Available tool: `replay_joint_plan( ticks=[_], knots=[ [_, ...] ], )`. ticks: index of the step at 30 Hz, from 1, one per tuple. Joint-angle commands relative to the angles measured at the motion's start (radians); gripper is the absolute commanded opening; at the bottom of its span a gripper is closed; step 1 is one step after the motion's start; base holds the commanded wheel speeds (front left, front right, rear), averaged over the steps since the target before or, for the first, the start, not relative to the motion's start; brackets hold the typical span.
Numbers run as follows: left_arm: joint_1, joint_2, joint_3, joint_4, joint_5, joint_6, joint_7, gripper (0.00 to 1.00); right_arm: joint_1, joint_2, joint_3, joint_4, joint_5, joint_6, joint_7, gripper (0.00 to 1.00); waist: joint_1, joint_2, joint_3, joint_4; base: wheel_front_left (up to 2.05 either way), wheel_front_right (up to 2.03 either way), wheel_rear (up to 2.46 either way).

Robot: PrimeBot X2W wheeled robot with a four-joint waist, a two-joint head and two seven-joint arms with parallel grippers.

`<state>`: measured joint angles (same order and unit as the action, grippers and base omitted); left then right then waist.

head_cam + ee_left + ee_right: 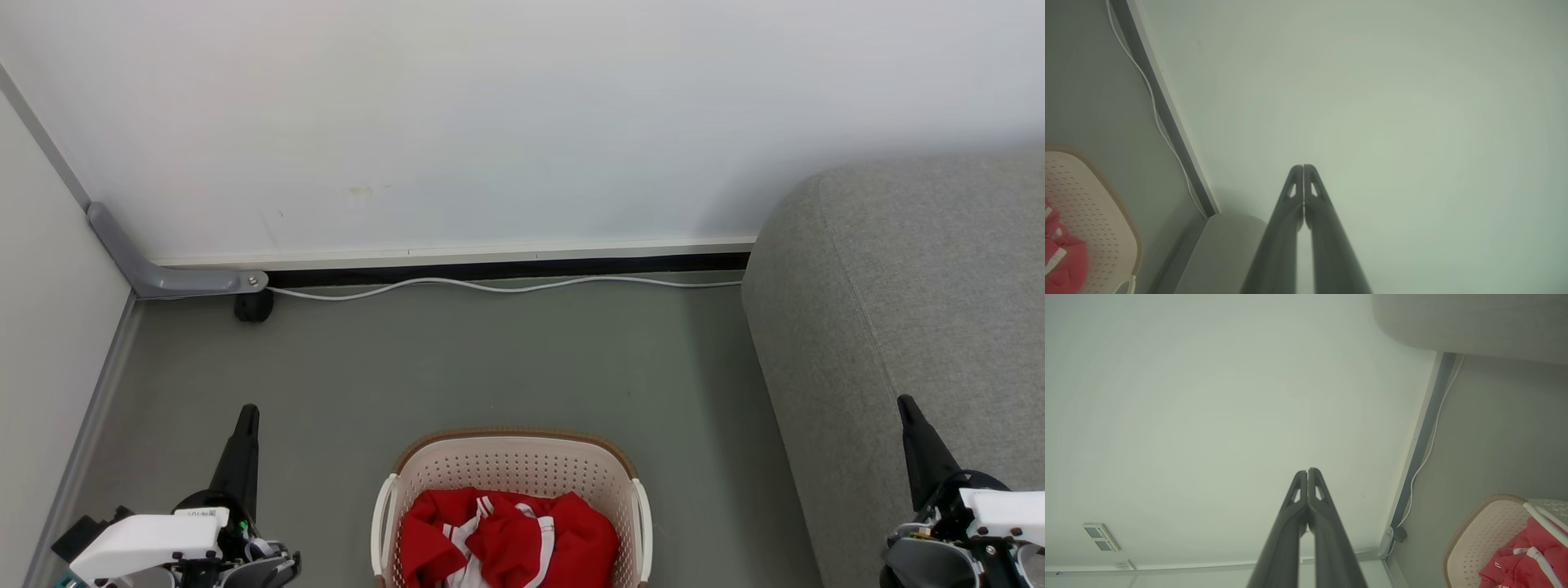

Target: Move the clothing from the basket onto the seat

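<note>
Bare grey floor (457,359) spans the middle of the head view, between the wall (490,122) at the top and the basket (514,461) at bottom centre. The basket's mouth lies open above the clothing (506,535). The seat (914,310) walls off the right side. A white cable (490,287) and a grey bracket (171,278) run along the wall's foot.

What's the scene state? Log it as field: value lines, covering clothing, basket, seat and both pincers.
from: cream perforated plastic laundry basket, on grey floor
to move: bright red white-striped sportswear, heaped inside basket
to: large grey woven-fabric sofa, at robot's right, apart from basket
left pincer: shut, holding nothing
right pincer: shut, holding nothing
</note>
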<state>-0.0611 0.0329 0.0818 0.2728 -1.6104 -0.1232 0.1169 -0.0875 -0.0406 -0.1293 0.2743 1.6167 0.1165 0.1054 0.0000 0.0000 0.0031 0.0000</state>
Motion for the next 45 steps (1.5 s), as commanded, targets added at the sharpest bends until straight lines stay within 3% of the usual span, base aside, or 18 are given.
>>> replay_joint_plan(
  ticks=[1,45],
  knots=[
    [-0.047,0.017,0.032,-0.028,0.002,-0.007,-0.003,0.00,-0.020,-0.011,0.016,-0.030,-0.008,0.014,0.008,0.00,0.0000,0.0000,0.000,0.000,0.00,0.00,0.00],
    [-0.047,0.017,0.032,-0.028,0.002,-0.007,-0.004,0.00,-0.020,-0.010,0.015,-0.030,-0.009,0.014,0.008,0.00,0.0000,0.0000,0.000,0.000,0.00,0.00,0.00]
  ],
)
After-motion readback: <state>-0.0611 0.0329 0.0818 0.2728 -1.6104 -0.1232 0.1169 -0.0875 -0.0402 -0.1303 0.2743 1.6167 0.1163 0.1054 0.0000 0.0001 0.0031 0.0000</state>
